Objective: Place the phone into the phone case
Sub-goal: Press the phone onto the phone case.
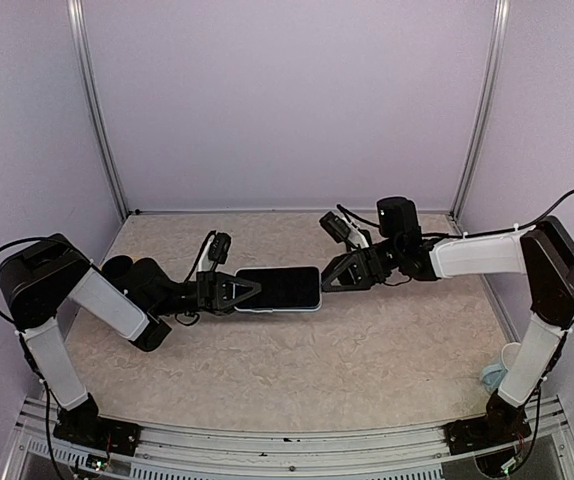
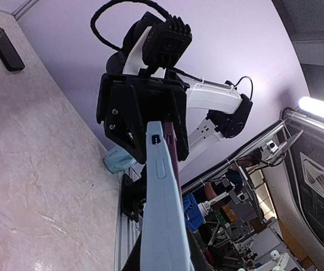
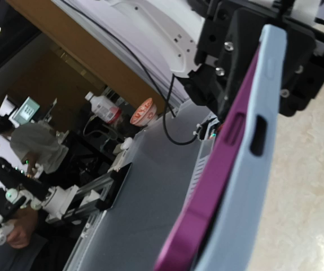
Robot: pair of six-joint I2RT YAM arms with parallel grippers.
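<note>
The phone (image 1: 279, 287) hangs above the middle of the table (image 1: 387, 360), a little nearer its back edge, screen up, with its long axis running from the left edge toward the right edge. The two arms meet it end-on and neither is nearer than the other. The left pincer (image 1: 235, 292) is clamped tight on the left short end. The right pincer (image 1: 335, 274) is still closing around the right short end, jaws set wider. Seen edge-on from the wrists, the pale blue case (image 2: 161, 226) lies flat against the purple phone, but the purple edge stands proud of the case's rim along one long side, so the phone looks only partly seated. The coming move probably has to squeeze across the thin direction, pressing the phone's back into the case, not push along its length.
</note>
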